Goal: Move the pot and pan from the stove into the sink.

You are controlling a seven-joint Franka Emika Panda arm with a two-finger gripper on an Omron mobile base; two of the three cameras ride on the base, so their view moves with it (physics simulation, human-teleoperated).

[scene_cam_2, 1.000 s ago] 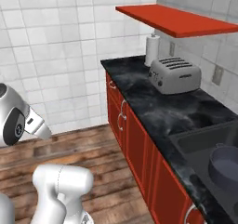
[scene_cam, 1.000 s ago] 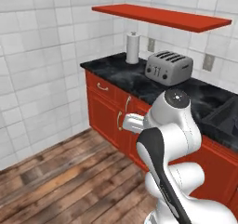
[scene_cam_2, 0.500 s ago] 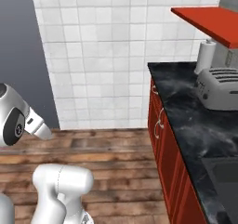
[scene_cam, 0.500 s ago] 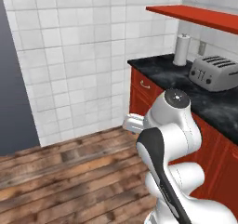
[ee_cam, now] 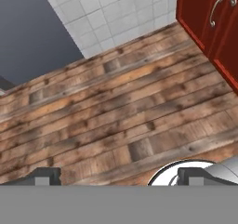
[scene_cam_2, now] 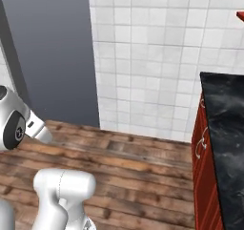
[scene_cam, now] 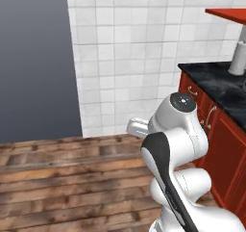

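The pot, the pan, the stove and the sink are out of view. My gripper [ee_cam: 119, 176] is open and points down at the wooden floor [ee_cam: 116, 107]. Its two dark fingertips [ee_cam: 44, 175] stand far apart at the bottom of the hand view, with nothing between them. In the left base view the white arm [scene_cam: 178, 144] is folded close above the base.
A red cabinet run [scene_cam: 216, 135] with a black marbled countertop [scene_cam: 216, 79] ends at the right, with a paper towel roll [scene_cam: 239, 58] on it under a red shelf [scene_cam: 230, 13]. A white tiled wall [scene_cam_2: 143, 57] and a grey panel [scene_cam_2: 47, 47] stand ahead. The floor is open.
The whole picture has swung left as the base turned. The toaster and the sink have slid out at the right, and the tiled wall and grey panel have come in. The gripper stays open.
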